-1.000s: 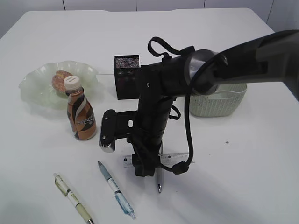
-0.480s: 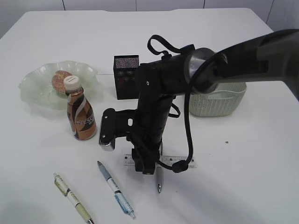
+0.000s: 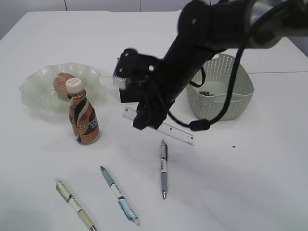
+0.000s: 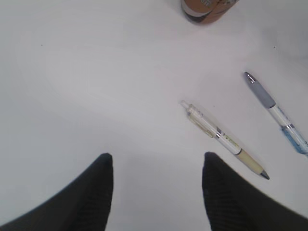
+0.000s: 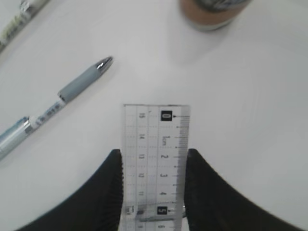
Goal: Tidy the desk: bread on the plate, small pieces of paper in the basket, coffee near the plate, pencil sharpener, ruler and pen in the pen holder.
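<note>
Exterior view: right gripper (image 3: pixel 144 120) pinches ruler (image 3: pixel 166 129) above the desk, near holder (image 3: pixel 126 82). Left gripper (image 4: pixel 156 192) wide, empty. Bread (image 3: pixel 61 82) plated, coffee (image 3: pixel 83 115) beside plate (image 3: pixel 33 91). 3 pens left.

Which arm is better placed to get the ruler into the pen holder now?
Right. Its gripper already clamps the ruler, lifted beside the pen holder. The left gripper is open, empty, over bare table near a pen.
</note>
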Tool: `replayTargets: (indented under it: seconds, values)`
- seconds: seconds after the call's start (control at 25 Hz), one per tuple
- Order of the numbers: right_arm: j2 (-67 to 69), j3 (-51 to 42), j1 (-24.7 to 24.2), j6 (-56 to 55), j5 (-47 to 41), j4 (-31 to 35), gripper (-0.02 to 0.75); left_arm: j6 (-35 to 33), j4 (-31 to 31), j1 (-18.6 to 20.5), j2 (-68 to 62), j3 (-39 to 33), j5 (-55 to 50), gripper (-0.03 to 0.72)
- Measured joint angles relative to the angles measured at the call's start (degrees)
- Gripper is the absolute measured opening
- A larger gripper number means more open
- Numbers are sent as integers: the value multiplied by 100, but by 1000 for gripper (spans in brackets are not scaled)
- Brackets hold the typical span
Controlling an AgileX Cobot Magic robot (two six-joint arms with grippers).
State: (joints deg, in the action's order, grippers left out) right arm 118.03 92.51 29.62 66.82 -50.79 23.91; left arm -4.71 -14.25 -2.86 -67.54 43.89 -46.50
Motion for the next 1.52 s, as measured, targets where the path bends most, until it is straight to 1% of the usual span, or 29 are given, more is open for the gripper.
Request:
replayTargets:
  seconds: [0.08,0.2,0.36,0.4,0.48,0.64,0.72,0.8,0.88,1.0,1.32,1.52]
  values:
    - [-203,0,-427,441,0,886,269,0,0,0,0,0,0,433]
    - [-411,0,-913,1301,24,2212,269,0,0,0,0,0,0,433]
    - [-478,5,-1331,2486,80,3625,269,0,0,0,0,0,0,433]
    - [-478,5,-1386,2743,113,3907,269,0,0,0,0,0,0,433]
    - [-454,5,-1476,3362,264,4712,269,0,0,0,0,0,-11,433]
    - [-216,5,-1543,4491,526,6666,269,0,0,0,0,0,-22,433]
    - [-31,14,-1543,5060,593,7347,269,0,0,0,0,0,-22,433]
    - [139,126,-1543,5322,648,7606,269,0,0,0,0,0,-22,433]
    - [332,304,-1548,5416,659,7696,269,0,0,0,0,0,-22,433]
    - [629,664,-1561,5468,656,7707,269,0,0,0,0,0,-22,433]
    - [1471,2006,-1570,5334,602,7750,269,0,0,0,0,0,43,433]
    - [1799,2479,-1570,5267,588,7750,269,0,0,0,0,0,93,433]
